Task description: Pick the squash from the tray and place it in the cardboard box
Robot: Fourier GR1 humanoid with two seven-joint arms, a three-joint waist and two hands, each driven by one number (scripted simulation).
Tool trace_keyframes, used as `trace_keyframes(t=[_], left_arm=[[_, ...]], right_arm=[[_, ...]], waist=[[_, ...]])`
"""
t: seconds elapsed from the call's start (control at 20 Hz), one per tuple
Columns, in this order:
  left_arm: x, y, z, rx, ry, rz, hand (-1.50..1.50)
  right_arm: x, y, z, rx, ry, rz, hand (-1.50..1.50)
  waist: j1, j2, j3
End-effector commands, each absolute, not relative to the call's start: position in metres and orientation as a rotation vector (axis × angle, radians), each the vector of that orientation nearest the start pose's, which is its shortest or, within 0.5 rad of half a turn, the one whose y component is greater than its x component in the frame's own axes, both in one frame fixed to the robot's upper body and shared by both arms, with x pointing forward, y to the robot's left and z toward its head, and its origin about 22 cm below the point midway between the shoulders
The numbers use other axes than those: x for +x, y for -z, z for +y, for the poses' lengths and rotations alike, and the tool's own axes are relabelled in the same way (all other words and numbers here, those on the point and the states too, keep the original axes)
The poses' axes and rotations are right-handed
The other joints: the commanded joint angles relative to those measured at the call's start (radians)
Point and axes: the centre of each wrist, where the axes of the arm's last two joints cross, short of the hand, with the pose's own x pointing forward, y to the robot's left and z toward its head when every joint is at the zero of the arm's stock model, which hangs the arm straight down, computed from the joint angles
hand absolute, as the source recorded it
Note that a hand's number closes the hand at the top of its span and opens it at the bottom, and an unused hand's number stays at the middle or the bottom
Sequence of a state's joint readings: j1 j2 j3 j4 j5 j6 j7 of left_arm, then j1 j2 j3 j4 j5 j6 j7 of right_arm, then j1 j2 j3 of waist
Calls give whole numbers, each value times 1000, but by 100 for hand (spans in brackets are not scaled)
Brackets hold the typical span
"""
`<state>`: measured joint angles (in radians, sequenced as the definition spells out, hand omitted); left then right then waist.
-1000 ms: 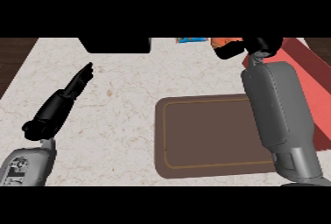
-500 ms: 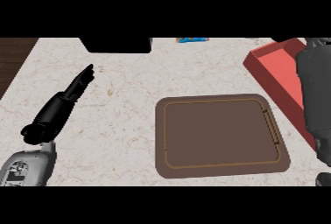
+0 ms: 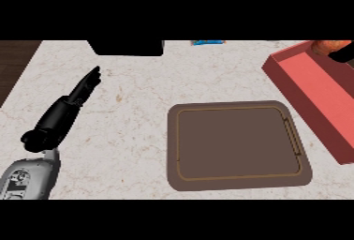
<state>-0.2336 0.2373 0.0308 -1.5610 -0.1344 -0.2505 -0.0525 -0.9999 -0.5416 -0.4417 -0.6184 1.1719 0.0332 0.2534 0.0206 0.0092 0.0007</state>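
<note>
In the head view we look steeply down on a pale, marbled worktop [image 3: 138, 140]. A strip of dark wood floor shows along its left edge.

The brown tray [image 3: 237, 138] lies right of the middle, a flat rounded rectangle with a thin lighter line running just inside its rim and a slim handle slot near its right side. We see nothing lying on it.

The box [image 3: 311, 98] sits at the right edge, just beside the tray's upper right corner and turned at an angle to it. It looks red rather than cardboard brown, with a long slanted wall facing us, and it runs out of the view on the right.

The squash [image 3: 332, 45] shows as a small orange shape at the top right corner, above the far end of the box. Whether it rests inside the box or hangs over it we cannot tell. Just beside it, at the right edge, we see a small black shape [image 3: 343, 56]; it may be part of the right robot hand, but too little shows, so we cannot tell how its fingers stand.

The left robot hand [image 3: 83, 89] lies over the left part of the worktop, well apart from the tray. Its fingers are straight and held together, pointing up and to the right, holding nothing. Its grey forearm [image 3: 27, 178] comes in from the lower left corner.

At the top edge we see a black block [image 3: 126, 47] and, further right, a small blue thing [image 3: 209, 42], cut off by the edge.
</note>
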Motion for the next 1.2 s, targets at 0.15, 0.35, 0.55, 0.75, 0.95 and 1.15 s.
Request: trace_keyframes(t=[0.15, 0.35, 0.55, 0.75, 0.95, 1.15], left_arm=[[291, -72, 257, 76, 559, -1768, 0], [297, -76, 249, 88, 553, -1759, 0], [289, -61, 267, 95, 549, -1758, 0], [288, -60, 257, 75, 548, -1756, 0], [298, -64, 261, 77, 534, -1758, 0], [293, -63, 264, 93, 536, -1760, 0]], right_arm=[[408, -165, -433, -1103, -668, -875, 150], [387, -168, -472, -1040, -693, -753, 150], [397, -158, -455, -889, -789, -856, -150], [398, -160, -454, -893, -702, -1113, -150], [410, -185, -443, -756, -271, -1493, -150], [398, -174, -461, -619, 113, -1591, -150]], waist=[[10, 4, 1], [15, 10, 2], [-1, -3, 0], [7, 0, 2], [-7, -6, 5], [-9, -5, 4]])
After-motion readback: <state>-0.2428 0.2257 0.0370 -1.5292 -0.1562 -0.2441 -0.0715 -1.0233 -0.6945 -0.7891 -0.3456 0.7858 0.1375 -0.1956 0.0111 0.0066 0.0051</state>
